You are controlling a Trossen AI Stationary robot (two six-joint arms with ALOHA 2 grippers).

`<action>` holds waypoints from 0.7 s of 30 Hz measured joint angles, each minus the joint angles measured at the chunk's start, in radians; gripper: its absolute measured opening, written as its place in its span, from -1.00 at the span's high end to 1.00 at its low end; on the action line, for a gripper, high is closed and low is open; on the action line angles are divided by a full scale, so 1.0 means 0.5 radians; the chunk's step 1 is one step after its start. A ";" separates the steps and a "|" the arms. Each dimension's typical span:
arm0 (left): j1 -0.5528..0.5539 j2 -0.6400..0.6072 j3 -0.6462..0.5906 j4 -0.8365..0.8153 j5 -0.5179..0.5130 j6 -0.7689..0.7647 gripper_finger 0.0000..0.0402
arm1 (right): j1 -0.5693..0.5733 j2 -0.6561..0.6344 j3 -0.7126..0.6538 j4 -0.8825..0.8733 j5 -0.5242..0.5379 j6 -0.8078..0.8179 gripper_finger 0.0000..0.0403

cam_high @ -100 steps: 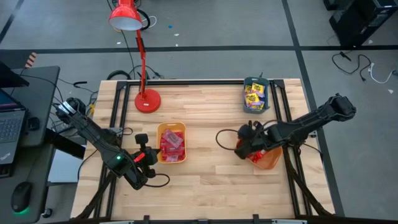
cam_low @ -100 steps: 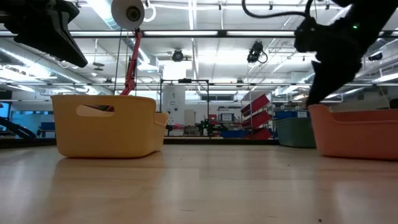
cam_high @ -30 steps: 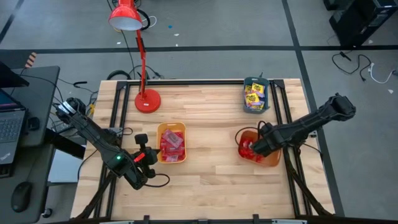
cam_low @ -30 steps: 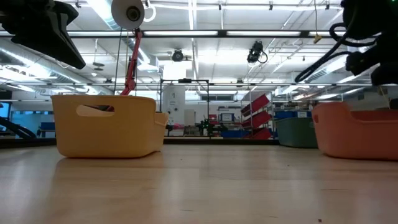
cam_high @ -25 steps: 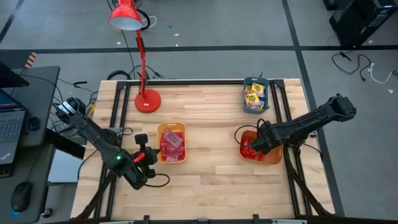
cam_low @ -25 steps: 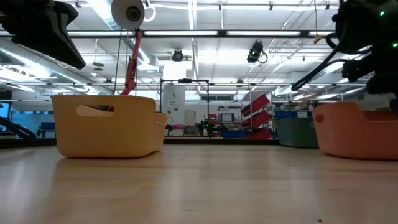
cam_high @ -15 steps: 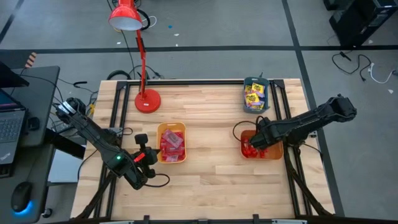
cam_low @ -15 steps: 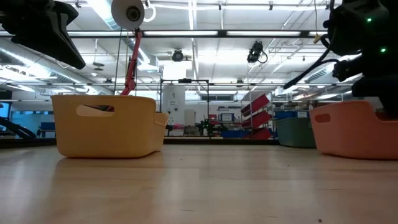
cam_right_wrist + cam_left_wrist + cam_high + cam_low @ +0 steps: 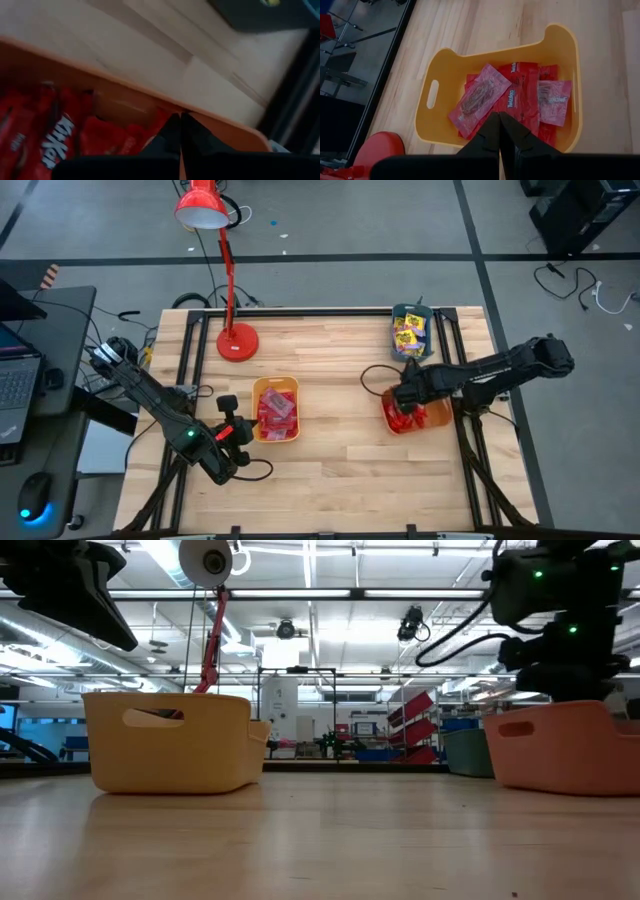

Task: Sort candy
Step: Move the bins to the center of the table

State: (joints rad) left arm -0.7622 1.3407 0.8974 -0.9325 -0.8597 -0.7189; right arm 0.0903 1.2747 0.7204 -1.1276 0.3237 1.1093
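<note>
Right pincer [image 9: 180, 131] closed, seemingly touching orange tray's [image 9: 120, 102] red candy [image 9: 55, 137]

I count three trays: a yellow tray [image 9: 275, 409] at my nine o'clock, an orange tray [image 9: 417, 418] and a teal tray [image 9: 411, 333] at two. One red lamp [image 9: 220, 255]. The candy [image 9: 512, 96] lies piled and overlapping; no exact count possible.

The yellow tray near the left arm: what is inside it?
The yellow tray holds pinkish-purple packets lying over red Twizzlers wrappers. The shut left gripper hides part of the pile; what lies underneath cannot be seen.
</note>
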 joint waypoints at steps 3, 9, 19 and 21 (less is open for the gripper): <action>0.000 0.000 0.000 0.000 0.000 -0.001 1.00 | -0.070 0.000 0.000 0.137 0.003 -0.111 1.00; 0.000 0.000 0.000 0.000 0.000 -0.001 1.00 | -0.195 0.000 0.000 0.416 0.003 -0.305 1.00; 0.000 0.000 0.000 0.000 0.000 -0.001 1.00 | -0.342 0.000 0.000 0.747 -0.006 -0.535 1.00; 0.000 0.000 0.000 0.000 0.000 -0.001 1.00 | -0.366 0.000 0.000 0.804 -0.016 -0.562 1.00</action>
State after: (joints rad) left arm -0.7624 1.3407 0.8974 -0.9325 -0.8597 -0.7193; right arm -0.0925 1.2747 0.7204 -0.7254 0.3158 0.8281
